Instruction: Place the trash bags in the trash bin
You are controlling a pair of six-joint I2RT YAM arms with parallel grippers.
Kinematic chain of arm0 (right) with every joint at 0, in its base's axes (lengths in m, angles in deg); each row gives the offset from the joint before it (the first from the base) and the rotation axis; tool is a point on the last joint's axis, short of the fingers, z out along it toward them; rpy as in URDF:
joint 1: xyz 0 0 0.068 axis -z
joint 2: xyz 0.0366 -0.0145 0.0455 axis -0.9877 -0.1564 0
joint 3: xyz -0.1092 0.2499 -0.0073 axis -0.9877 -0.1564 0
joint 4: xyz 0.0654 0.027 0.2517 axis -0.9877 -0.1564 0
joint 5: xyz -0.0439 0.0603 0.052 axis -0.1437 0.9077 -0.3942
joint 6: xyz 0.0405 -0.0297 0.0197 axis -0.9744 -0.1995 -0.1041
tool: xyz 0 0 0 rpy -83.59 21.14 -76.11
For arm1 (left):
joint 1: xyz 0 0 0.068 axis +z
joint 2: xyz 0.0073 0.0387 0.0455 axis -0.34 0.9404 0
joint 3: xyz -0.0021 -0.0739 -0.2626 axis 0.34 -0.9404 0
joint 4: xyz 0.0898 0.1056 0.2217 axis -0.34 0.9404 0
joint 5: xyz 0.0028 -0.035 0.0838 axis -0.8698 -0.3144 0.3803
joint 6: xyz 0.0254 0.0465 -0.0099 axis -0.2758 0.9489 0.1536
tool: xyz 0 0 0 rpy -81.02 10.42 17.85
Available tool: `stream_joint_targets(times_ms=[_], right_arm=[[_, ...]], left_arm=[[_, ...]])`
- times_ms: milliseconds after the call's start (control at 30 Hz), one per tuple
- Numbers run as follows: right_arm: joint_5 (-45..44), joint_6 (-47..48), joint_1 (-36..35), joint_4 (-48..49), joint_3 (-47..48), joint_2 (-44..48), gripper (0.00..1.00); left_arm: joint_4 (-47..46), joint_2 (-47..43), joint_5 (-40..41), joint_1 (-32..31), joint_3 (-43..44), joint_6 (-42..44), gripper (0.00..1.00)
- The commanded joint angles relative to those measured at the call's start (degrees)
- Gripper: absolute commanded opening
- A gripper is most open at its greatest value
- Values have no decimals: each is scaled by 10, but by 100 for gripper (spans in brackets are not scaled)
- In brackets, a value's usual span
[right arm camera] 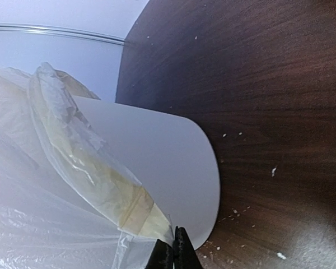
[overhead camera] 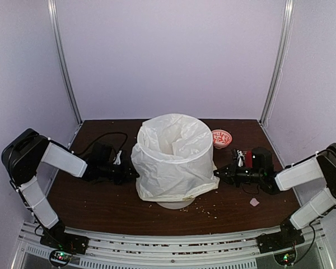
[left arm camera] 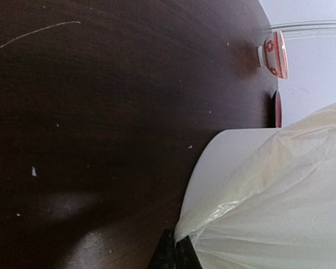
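The trash bin [overhead camera: 175, 204] stands upright in the middle of the surface [overhead camera: 101, 202]. It is almost wholly cloaked by the trash bag [overhead camera: 173, 159], whose mouth gapes over the rim while its skirt hangs down the outside, leaving only the bin's foot bare. The left gripper [left arm camera: 175, 249] reaches in from the left, jaws pressed together on the bag's lower hem. The right gripper [right arm camera: 173, 249] pinches a folded hem on the opposite side, just beside the bin's wall. A red-patterned bowl [overhead camera: 222, 138] sits behind the bin to the right, and a paper scrap [overhead camera: 254, 202] lies near the right arm
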Motion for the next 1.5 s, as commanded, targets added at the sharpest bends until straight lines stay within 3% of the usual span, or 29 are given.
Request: stream_joint_targets(times_ms=[0, 267, 367, 400, 567, 733, 900, 1067, 1333, 1467], right_arm=[[-63, 109, 1, -217, 62, -18, 0], [-111, 171, -6, -356, 117, 14, 3], [-113, 176, -6, -390, 135, 42, 13], [-114, 179, -6, -405, 145, 57, 18], [-169, 201, -6, -544, 207, 132, 40], [-246, 226, -5, -681, 305, 192, 47], [-254, 260, -6, -749, 463, 173, 47], [-229, 307, -35, -800, 650, 90, 38], [-256, 367, -141, -861, 824, -35, 23], [-248, 393, -187, -887, 879, -80, 20]], left_arm=[[121, -1, 57, -3, 34, 68, 0], [160, -10, 59, -3, 46, 91, 0], [202, -34, 74, -2, 72, 119, 0], [223, -42, 76, -3, 83, 130, 3], [330, -87, 108, -2, 121, 172, 39], [418, -156, 149, 5, 129, 193, 54], [488, -222, 192, 14, 159, 196, 67], [484, -233, 177, 26, 198, 226, 67], [325, -73, 67, 22, 308, 266, 53], [324, -20, 27, -9, 361, 320, 50]])
